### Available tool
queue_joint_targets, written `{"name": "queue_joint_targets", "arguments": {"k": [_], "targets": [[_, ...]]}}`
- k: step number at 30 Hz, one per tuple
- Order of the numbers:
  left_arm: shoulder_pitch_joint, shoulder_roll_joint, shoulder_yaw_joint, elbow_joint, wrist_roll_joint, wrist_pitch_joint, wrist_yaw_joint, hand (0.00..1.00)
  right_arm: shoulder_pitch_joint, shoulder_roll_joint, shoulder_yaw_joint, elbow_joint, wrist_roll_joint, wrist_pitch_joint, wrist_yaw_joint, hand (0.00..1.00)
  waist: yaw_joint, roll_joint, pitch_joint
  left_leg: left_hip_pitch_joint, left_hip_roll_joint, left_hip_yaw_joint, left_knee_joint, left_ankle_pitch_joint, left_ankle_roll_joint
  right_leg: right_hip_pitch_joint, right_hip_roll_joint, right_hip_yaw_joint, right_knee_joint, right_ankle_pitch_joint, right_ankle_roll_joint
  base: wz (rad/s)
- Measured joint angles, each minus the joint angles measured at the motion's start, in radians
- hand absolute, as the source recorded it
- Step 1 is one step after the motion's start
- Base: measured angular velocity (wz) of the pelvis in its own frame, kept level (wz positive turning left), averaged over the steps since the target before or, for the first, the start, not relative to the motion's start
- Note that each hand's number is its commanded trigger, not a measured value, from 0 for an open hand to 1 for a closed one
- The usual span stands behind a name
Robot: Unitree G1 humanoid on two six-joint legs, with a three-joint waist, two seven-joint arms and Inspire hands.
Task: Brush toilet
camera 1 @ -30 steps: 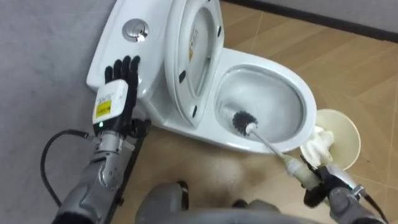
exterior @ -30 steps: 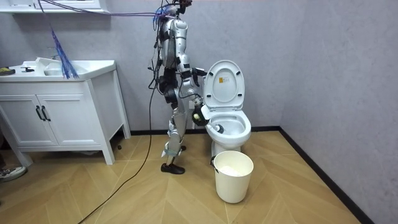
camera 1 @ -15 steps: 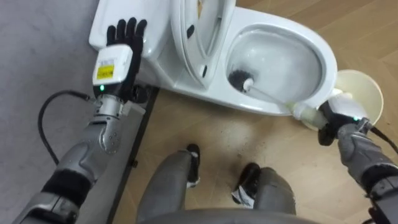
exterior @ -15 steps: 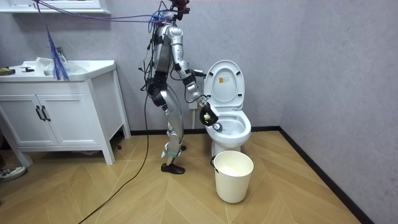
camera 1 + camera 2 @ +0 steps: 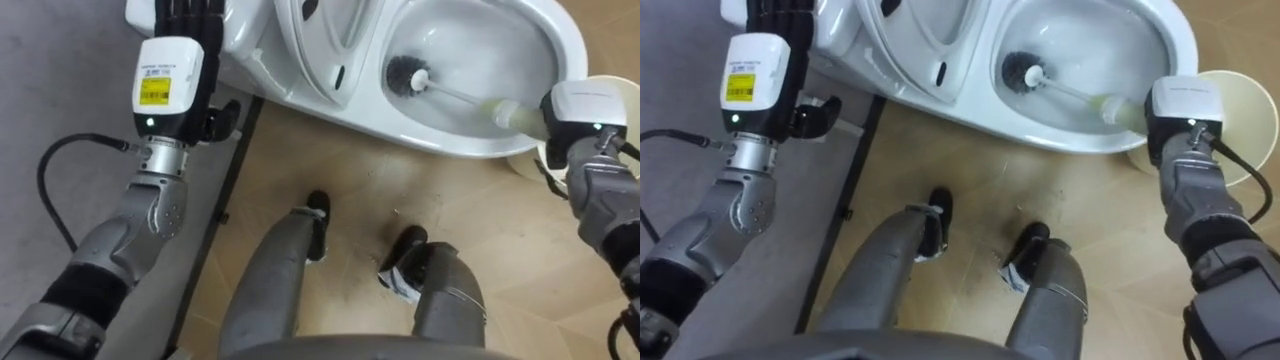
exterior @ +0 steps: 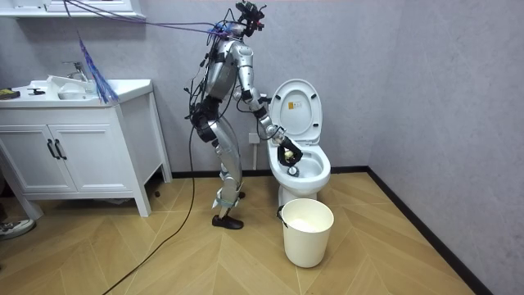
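Two hands are busy at the toilet (image 6: 319,176), and each one is doing its own job. The robot's right hand (image 5: 585,105), at the right edge of the frame, is gripping the pale handle of the toilet brush (image 5: 470,98) with its fingers wrapped round it. The brush is reaching in over the rim, and its dark bristles (image 5: 404,72) are sitting low inside the white toilet bowl (image 5: 500,35) at the top middle of the frame, against the inside wall. The left hand (image 5: 172,60), at the upper left, is lying flat with straight fingers on the tank (image 5: 240,45) and is holding nothing. The seat (image 5: 320,35) is standing up, out of the way. A cream bucket (image 5: 1245,110) is standing just beside the bowl, at the right. In the room view the robot is standing at the side of the toilet with both arms out over it. I think the scrubbing step is going on now and the bowl is not done yet. The next move, I think, is calling for rubbing the bristles round the wall and up under the rim, holding the handle tight and going gently so nothing is splashing out.
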Motion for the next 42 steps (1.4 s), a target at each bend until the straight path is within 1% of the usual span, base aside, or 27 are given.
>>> {"name": "queue_joint_targets", "arguments": {"k": [2,3,4,6,7,10,12,15,17,19,20,21,22,24,27,29,31,32,33,34,35,36,38,39,40,41,42], "targets": [[-0.001,0.000,-0.002,-0.007,0.000,0.002,0.006,0.00,-0.001,0.012,0.002,-0.010,-0.035,0.023,-0.005,1.00,0.005,0.013,0.0019,-0.011,0.011,-0.007,0.007,-0.001,-0.001,0.002,0.017,-0.005,-0.019,0.006,-0.001,-0.03],[-0.001,0.000,-0.003,-0.007,-0.001,0.002,0.006,0.00,-0.001,0.013,0.004,-0.011,-0.036,0.027,-0.006,1.00,0.009,0.016,0.0019,-0.011,0.015,-0.008,0.008,-0.002,-0.002,0.005,0.021,-0.007,-0.025,0.009,-0.003,-0.13],[-0.001,0.000,-0.005,-0.007,-0.002,0.003,0.006,0.00,0.004,0.013,0.016,-0.015,-0.035,0.037,-0.009,1.00,0.014,0.026,0.0022,-0.010,0.022,-0.011,0.008,-0.003,-0.005,0.012,0.032,-0.011,-0.038,0.014,-0.004,-0.08],[-0.001,0.000,-0.008,0.001,-0.003,0.003,0.011,0.00,0.016,0.007,0.018,-0.031,-0.035,0.052,-0.010,1.00,0.020,0.042,0.0020,-0.010,0.029,-0.011,-0.002,-0.004,-0.006,0.016,0.040,-0.014,-0.052,0.018,-0.005,-0.08],[-0.001,0.000,-0.012,0.010,-0.005,0.003,0.019,0.00,0.022,0.006,0.018,-0.034,-0.035,0.058,-0.013,1.00,0.023,0.049,0.0012,-0.009,0.031,-0.011,-0.006,-0.004,-0.007,0.018,0.041,-0.018,-0.058,0.021,-0.008,-0.07],[0.002,0.000,-0.027,0.017,-0.031,0.003,0.036,0.00,0.027,0.010,0.018,-0.018,-0.021,0.064,-0.020,1.00,0.026,0.058,0.0006,-0.003,0.030,-0.009,-0.019,-0.001,-0.011,0.017,0.042,-0.015,-0.060,0.021,-0.008,0.00],[0.006,0.000,-0.034,0.015,-0.052,0.007,0.040,0.00,0.018,0.014,0.018,0.003,-0.012,0.064,-0.041,1.00,0.028,0.058,0.0008,0.003,0.029,-0.005,-0.020,0.002,-0.014,0.017,0.040,-0.007,-0.053,0.020,-0.010,0.00],[0.002,0.002,-0.046,0.013,-0.062,0.019,0.040,0.00,-0.010,0.010,0.023,0.059,0.087,0.051,-0.062,1.00,0.025,0.055,0.0025,0.004,0.016,-0.003,-0.020,0.003,-0.016,0.007,0.022,-0.002,-0.029,-0.002,-0.011,0.11],[-0.002,-0.001,-0.053,0.006,-0.074,0.034,0.043,0.00,-0.037,0.014,0.019,0.108,0.195,0.022,-0.079,1.00,0.021,0.045,0.0088,0.006,0.013,0.007,-0.025,0.004,-0.016,-0.004,0.017,0.010,-0.017,-0.005,-0.010,0.00],[-0.001,0.000,-0.051,-0.002,-0.075,0.043,0.043,0.00,-0.050,0.015,0.002,0.121,0.239,0.015,-0.095,1.00,0.021,0.041,0.0118,0.002,0.012,0.012,-0.026,0.005,-0.015,-0.012,0.014,0.012,-0.013,-0.006,-0.010,-0.02],[0.002,0.000,-0.047,-0.015,-0.074,0.053,0.044,0.00,-0.063,0.015,-0.026,0.123,0.242,0.006,-0.105,1.00,0.016,0.034,0.0148,-0.006,0.011,0.019,-0.026,0.009,-0.013,-0.027,0.012,0.021,-0.006,-0.006,-0.010,-0.04],[0.003,0.000,-0.042,-0.022,-0.074,0.056,0.044,0.00,-0.071,0.014,-0.035,0.123,0.242,0.005,-0.114,1.00,0.014,0.031,0.0148,-0.012,0.010,0.023,-0.025,0.011,-0.012,-0.038,0.010,0.026,0.001,-0.006,-0.010,0.00],[0.003,-0.001,-0.037,-0.036,-0.073,0.069,0.044,0.00,-0.090,0.012,-0.055,0.123,0.239,0.000,-0.129,1.00,0.009,0.027,0.0164,-0.023,0.007,0.023,-0.024,0.013,-0.012,-0.053,0.007,0.031,0.010,-0.006,-0.011,0.06],[0.003,-0.008,-0.028,-0.040,-0.059,0.087,0.044,0.00,-0.104,0.013,-0.070,0.122,0.215,-0.002,-0.139,1.00,-0.004,0.027,0.0149,-0.028,-0.004,0.018,-0.021,0.020,-0.011,-0.062,-0.004,0.034,0.027,-0.007,-0.011,0.08],[0.004,-0.012,-0.021,-0.045,-0.051,0.117,0.039,0.00,-0.105,0.024,-0.066,0.102,0.153,0.000,-0.155,1.00,-0.010,0.020,0.0124,-0.024,-0.005,0.026,-0.015,0.021,-0.010,-0.066,-0.006,0.044,0.033,-0.007,-0.011,-0.07],[0.004,-0.012,-0.022,-0.044,-0.051,0.133,0.039,0.00,-0.096,0.039,-0.057,0.062,0.114,0.017,-0.156,1.00,-0.018,0.018,0.0116,-0.018,-0.001,0.030,-0.016,0.022,-0.008,-0.062,-0.003,0.046,0.028,-0.001,-0.014,-0.10],[0.004,-0.014,-0.030,-0.027,-0.052,0.147,0.036,0.00,-0.056,0.071,-0.034,-0.016,0.069,0.060,-0.145,1.00,-0.021,0.023,0.0092,0.002,0.002,0.030,-0.018,0.022,-0.008,-0.035,0.004,0.043,0.010,0.006,-0.012,-0.12],[0.008,-0.015,-0.036,-0.026,-0.051,0.155,0.031,0.00,-0.026,0.085,-0.026,-0.060,0.052,0.087,-0.134,1.00,-0.016,0.032,0.0053,0.009,0.013,0.023,-0.021,0.022,-0.008,-0.015,0.022,0.036,-0.017,0.013,-0.009,-0.11],[0.012,-0.015,-0.038,-0.028,-0.051,0.158,0.030,0.00,-0.008,0.089,-0.026,-0.088,0.050,0.101,-0.124,1.00,-0.013,0.036,0.0021,0.010,0.018,0.019,-0.022,0.022,-0.008,-0.007,0.031,0.031,-0.032,0.020,-0.009,-0.11],[0.022,-0.015,-0.040,-0.035,-0.050,0.158,0.029,0.00,0.026,0.095,-0.024,-0.141,0.042,0.127,-0.106,1.00,-0.007,0.041,-0.0001,0.015,0.025,0.018,-0.031,0.022,-0.009,0.004,0.041,0.024,-0.053,0.031,-0.010,-0.13],[0.033,-0.016,-0.040,-0.044,-0.051,0.159,0.029,0.00,0.053,0.101,-0.024,-0.190,0.043,0.154,-0.085,1.00,-0.002,0.045,0.0000,0.020,0.030,0.020,-0.040,0.022,-0.009,0.010,0.048,0.024,-0.068,0.041,-0.010,-0.12],[0.040,-0.016,-0.039,-0.051,-0.053,0.160,0.027,0.00,0.064,0.105,-0.024,-0.209,0.043,0.167,-0.075,1.00,-0.002,0.049,-0.0002,0.023,0.032,0.020,-0.044,0.022,-0.009,0.015,0.051,0.023,-0.074,0.044,-0.010,-0.08],[0.055,-0.019,-0.042,-0.055,-0.056,0.160,0.024,0.00,0.097,0.110,-0.024,-0.266,0.043,0.200,-0.040,1.00,-0.003,0.062,-0.0081,0.027,0.032,0.020,-0.059,0.022,-0.009,0.020,0.053,0.019,-0.086,0.048,-0.010,0.00],[0.066,-0.026,-0.034,-0.055,-0.056,0.160,0.025,0.00,0.119,0.112,-0.025,-0.314,0.037,0.225,-0.016,1.00,-0.004,0.074,-0.0131,0.026,0.035,0.020,-0.060,0.022,-0.009,0.022,0.056,0.017,-0.088,0.050,-0.010,-0.05],[0.079,-0.038,-0.021,-0.053,-0.056,0.158,0.025,0.00,0.140,0.114,-0.025,-0.352,0.021,0.248,0.008,1.00,-0.004,0.082,-0.0149,0.029,0.037,0.021,-0.060,0.022,-0.009,0.026,0.058,0.015,-0.092,0.051,-0.012,-0.07],[0.084,-0.040,-0.019,-0.053,-0.058,0.158,0.025,0.00,0.147,0.119,-0.025,-0.367,0.016,0.257,0.021,1.00,-0.004,0.084,-0.0159,0.031,0.039,0.023,-0.060,0.022,-0.009,0.027,0.059,0.015,-0.093,0.052,-0.012,-0.11],[0.096,-0.042,-0.012,-0.056,-0.063,0.158,0.028,0.00,0.153,0.126,-0.025,-0.407,0.015,0.283,0.057,1.00,-0.003,0.084,-0.0160,0.036,0.048,0.033,-0.062,0.021,-0.011,0.028,0.063,0.016,-0.101,0.054,-0.015,-0.16]]}}
